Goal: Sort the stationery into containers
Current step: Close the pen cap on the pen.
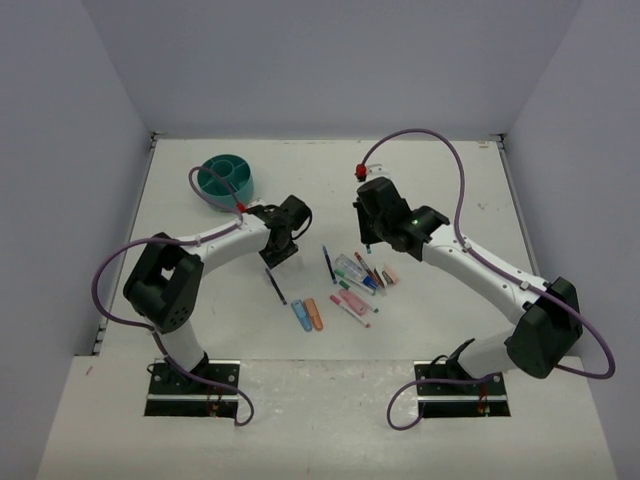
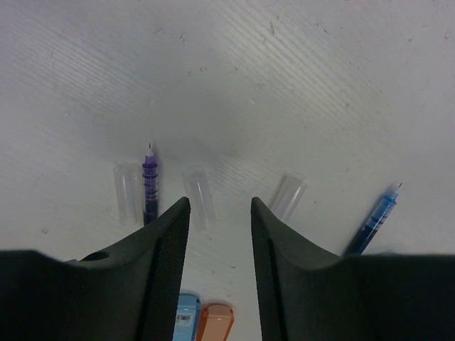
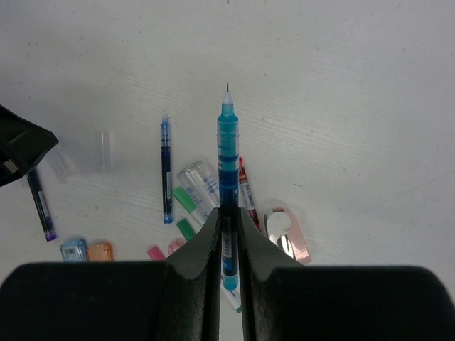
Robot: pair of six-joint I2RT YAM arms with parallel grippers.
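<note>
**One pen is held, and many more wait on the tabletop**

The right tool (image 3: pixel 227 217) is pinched shut on a thin teal-blue plastic pen (image 3: pixel 227 142). It holds the pen near the back end, and the sharp tip points to 12 o'clock in the right wrist view. The left tool (image 2: pixel 220 206) has its fingers apart with nothing between them, low over the white tabletop (image 1: pixel 430 190).

Seen from above, the round teal plastic tub (image 1: pixel 222 190) sits at 10 o'clock. The rest of the stationery lies in a loose bunch near the middle.

The pens look light, hard, smooth and round, so they can roll away or slip. I think the best hold is across the middle of the pen. A hold near one end may let the long part swing.

A thin dark purple pen (image 2: pixel 150 188) lies at 6 o'clock from the left tool in the top view, just beside a small clear plastic cap (image 2: pixel 128 192). The see-through caps are tiny and hard to spot.

A short blue plastic piece (image 2: pixel 186 320) and a short orange plastic piece (image 2: pixel 215 321) lie side by side. They look flat, so they should not roll.
</note>
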